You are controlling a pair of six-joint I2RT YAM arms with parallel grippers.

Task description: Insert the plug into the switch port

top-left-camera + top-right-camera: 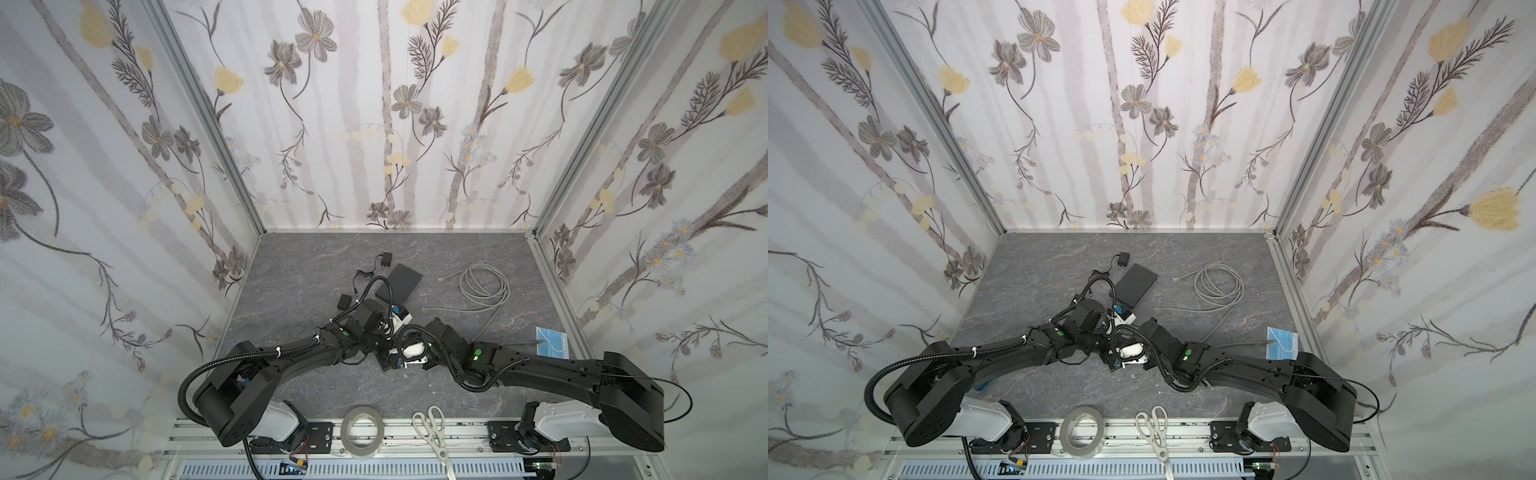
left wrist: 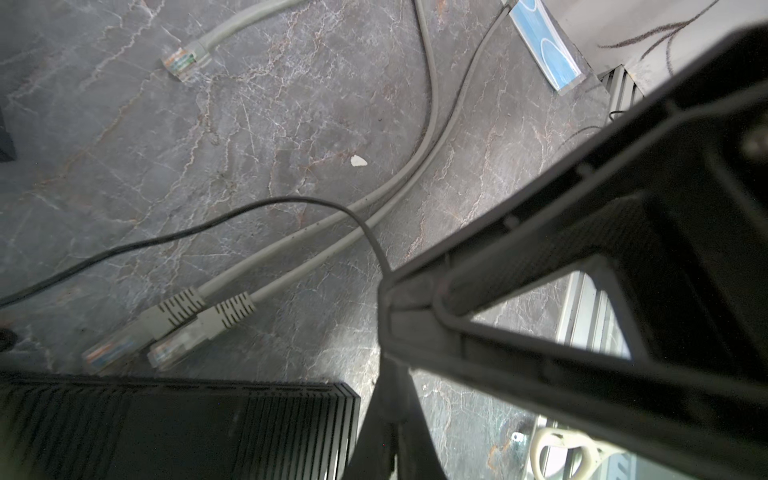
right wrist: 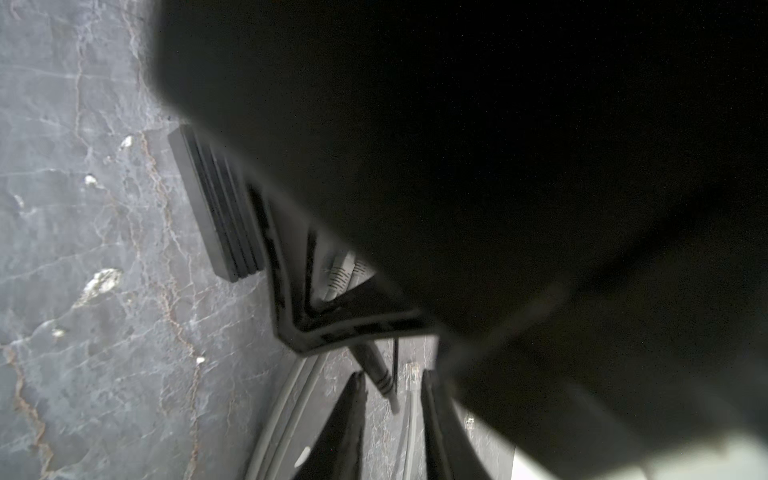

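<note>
The left gripper [image 2: 388, 282] is clamped shut, apparently on the black plug [image 3: 376, 370], mid-table just on the near side of the switch [image 1: 397, 282]. The right gripper [image 3: 392, 382] straddles the plug's tip (whether it pinches cannot be told). The step looks like alignment. Next, the tip must be squared to the port, which is hidden in every view.

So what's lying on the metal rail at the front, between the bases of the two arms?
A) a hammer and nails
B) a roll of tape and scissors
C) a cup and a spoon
B: in both top views a roll of tape lies beside white-handled scissors on the front rail.
</note>
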